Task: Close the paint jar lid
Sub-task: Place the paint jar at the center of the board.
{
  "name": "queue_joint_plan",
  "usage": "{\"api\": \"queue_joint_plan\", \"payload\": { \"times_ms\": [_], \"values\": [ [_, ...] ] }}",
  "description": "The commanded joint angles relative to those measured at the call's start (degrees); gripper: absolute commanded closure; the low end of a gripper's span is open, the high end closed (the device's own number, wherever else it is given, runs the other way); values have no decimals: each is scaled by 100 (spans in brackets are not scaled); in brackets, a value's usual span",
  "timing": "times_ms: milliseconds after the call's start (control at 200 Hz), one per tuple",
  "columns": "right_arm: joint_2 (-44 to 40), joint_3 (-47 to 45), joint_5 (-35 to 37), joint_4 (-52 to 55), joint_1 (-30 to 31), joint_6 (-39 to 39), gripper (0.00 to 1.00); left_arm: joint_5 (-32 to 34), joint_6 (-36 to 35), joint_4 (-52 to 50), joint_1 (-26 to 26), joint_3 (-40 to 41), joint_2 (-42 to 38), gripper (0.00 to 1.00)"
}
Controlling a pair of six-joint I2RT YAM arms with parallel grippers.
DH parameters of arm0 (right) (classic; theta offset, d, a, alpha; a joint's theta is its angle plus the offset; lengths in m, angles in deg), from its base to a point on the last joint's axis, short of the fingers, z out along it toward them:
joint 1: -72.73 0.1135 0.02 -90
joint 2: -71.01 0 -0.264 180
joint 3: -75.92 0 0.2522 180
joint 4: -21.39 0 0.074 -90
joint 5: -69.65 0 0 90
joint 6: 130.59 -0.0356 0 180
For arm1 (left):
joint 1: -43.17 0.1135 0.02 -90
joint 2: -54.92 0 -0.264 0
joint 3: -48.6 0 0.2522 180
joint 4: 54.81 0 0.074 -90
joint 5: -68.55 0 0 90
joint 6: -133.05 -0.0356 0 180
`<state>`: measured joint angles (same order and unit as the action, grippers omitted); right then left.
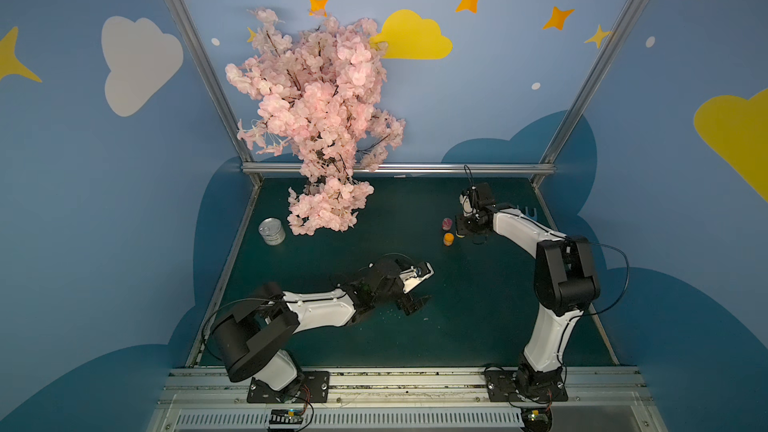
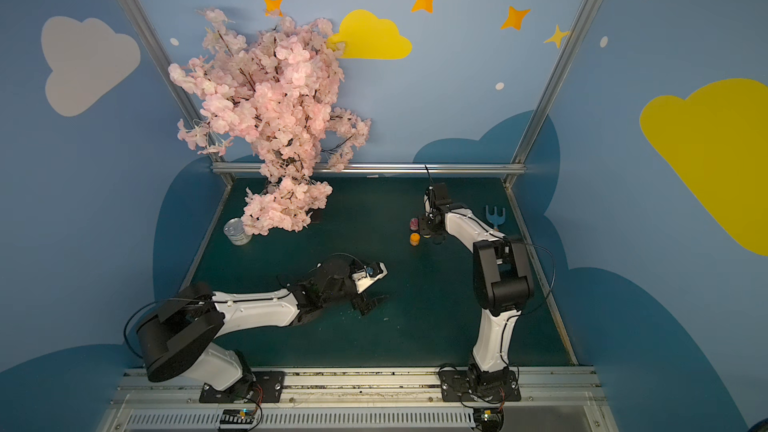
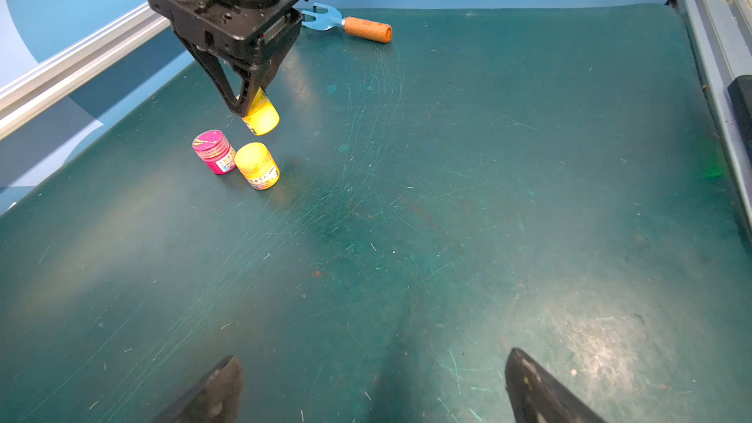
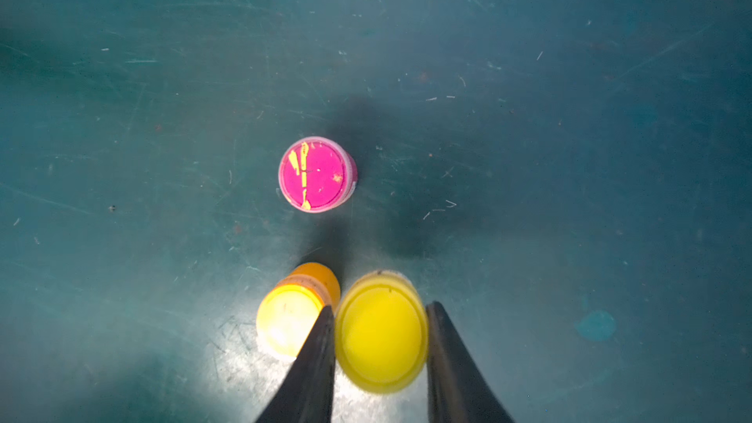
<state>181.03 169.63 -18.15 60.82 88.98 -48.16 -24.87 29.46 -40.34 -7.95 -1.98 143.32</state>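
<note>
Yellow paint jar (image 3: 262, 113) hung tilted in the right gripper (image 4: 380, 307), jaws pinched narrow on its sides, right of centre over the green mat (image 3: 488, 156). L to R: a tin can (image 1: 272, 231), a pink blossom tree (image 1: 320, 118), then the left gripper (image 3: 372, 356), spread wide w/ nothing in it. A pink jar (image 1: 447, 224) & an orange jar (image 1: 448, 238) stood lidded just beside the held jar. A blue rake (image 2: 495, 216) lay rightmost.

mat (image 3: 447, 197): matt, scratched | yellow jar (image 3: 263, 115): smooth plastic | fork handle (image 3: 368, 29): wood | can (image 1: 272, 231): shiny metal
</note>
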Motion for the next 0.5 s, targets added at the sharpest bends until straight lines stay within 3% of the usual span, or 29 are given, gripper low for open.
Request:
{"api": "queue_joint_plan", "payload": {
  "times_ms": [0, 496],
  "values": [
    [185, 281, -40, 438, -14, -190, 100, -9, -47, 44, -5, 8, -6, 0],
    [415, 350, 327, 479, -26, -504, 100, -98, -98, -2, -9, 52, -116, 0]
  ]
}}
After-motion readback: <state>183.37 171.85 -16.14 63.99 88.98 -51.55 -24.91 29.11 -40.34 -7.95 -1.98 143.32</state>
